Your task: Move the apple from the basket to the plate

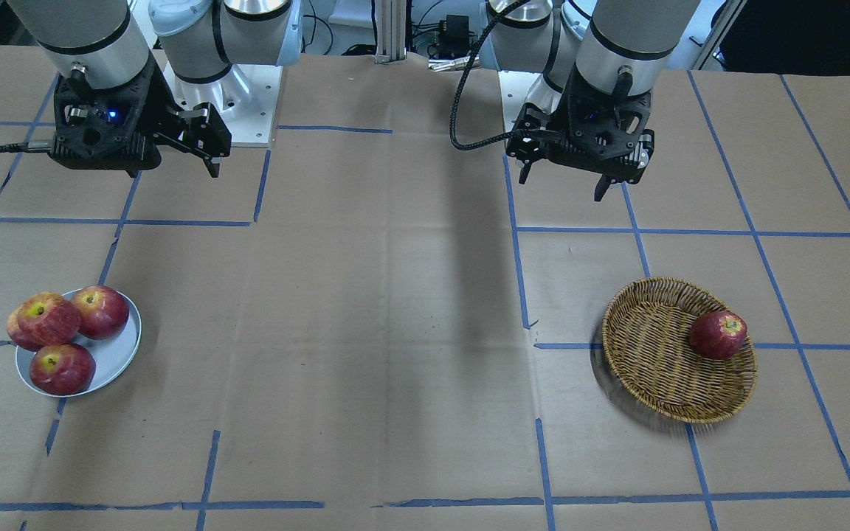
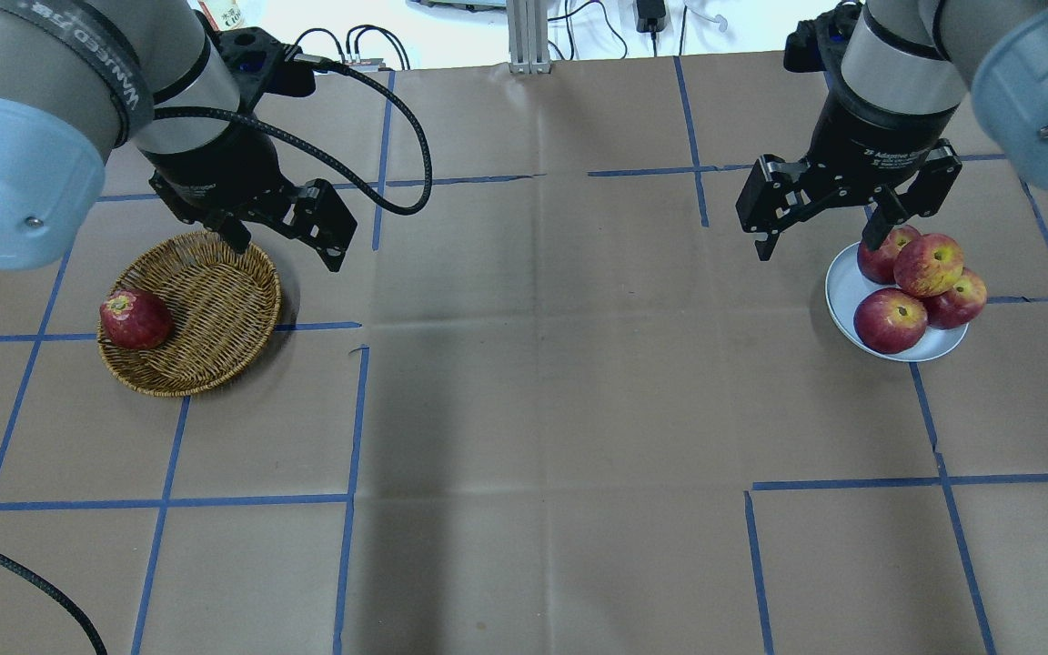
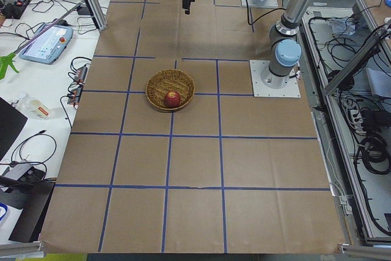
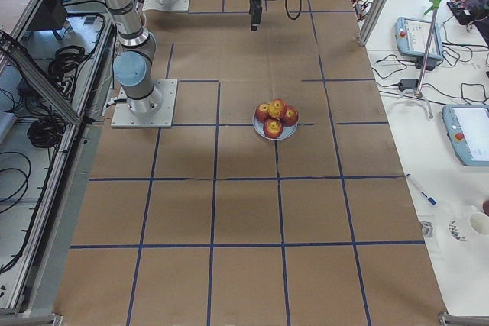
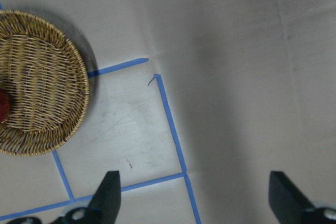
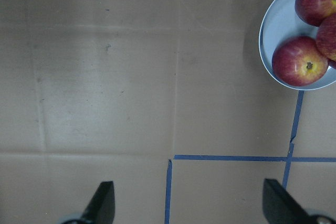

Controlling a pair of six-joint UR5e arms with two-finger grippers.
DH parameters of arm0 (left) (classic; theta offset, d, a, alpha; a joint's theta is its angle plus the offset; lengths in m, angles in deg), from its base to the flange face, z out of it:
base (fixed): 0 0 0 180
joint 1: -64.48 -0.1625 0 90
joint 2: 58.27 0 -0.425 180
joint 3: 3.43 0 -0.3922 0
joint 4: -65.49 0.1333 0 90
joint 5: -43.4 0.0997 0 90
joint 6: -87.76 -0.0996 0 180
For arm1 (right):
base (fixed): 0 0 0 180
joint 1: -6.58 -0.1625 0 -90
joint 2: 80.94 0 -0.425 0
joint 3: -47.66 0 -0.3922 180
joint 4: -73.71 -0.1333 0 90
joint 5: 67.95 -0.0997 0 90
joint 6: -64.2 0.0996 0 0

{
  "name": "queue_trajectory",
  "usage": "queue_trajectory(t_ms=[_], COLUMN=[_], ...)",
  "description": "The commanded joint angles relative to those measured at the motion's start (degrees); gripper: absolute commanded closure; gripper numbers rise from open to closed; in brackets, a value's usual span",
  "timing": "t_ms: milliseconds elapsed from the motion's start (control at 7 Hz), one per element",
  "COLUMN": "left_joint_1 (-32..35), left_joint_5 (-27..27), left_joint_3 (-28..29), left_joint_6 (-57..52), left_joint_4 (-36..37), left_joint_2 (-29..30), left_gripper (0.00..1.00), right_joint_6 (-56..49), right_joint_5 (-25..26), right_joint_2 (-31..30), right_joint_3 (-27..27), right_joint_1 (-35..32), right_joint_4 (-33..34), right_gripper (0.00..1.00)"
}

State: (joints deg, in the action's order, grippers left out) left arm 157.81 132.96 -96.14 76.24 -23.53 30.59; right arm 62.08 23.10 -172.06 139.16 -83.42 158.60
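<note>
The apple (image 2: 929,264), the paler streaky one with a broad yellow patch at the stem, lies on the plate (image 2: 842,289), on top of three darker red apples (image 2: 890,320) that fill most of it. I judge it to be firm, smooth and a little slippery, with some weight, and its skin can bruise. The best hold is across its widest part, pinched from two opposite sides with moderate force. On this pile it may roll off at a small push. The basket (image 2: 215,309) stands well apart from the plate, toward the robot's left, and holds one deep-red apple (image 2: 135,319) against its wall. The right gripper (image 2: 817,246) hangs in the air just beside the plate, spread wide and empty. The left gripper (image 2: 286,247) is about as far from the plate as the basket is, also spread and empty.
</note>
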Motion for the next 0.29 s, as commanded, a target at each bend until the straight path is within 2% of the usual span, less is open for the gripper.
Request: queue_trajectory(t_ms=[0, 143], left_joint_1=[0.0, 0.0], left_joint_5=[0.0, 0.0], left_joint_3=[0.0, 0.0], left_joint_6=[0.0, 0.0], left_joint_4=[0.0, 0.0], left_joint_2=[-0.1, -0.1], left_gripper=[0.01, 0.01], right_joint_6=[-0.1, -0.1], right_joint_5=[0.0, 0.0], right_joint_2=[0.0, 0.1], right_joint_3=[0.0, 0.0], right_joint_1=[0.0, 0.0], right_joint_4=[0.0, 0.0], right_gripper=[0.0, 0.0])
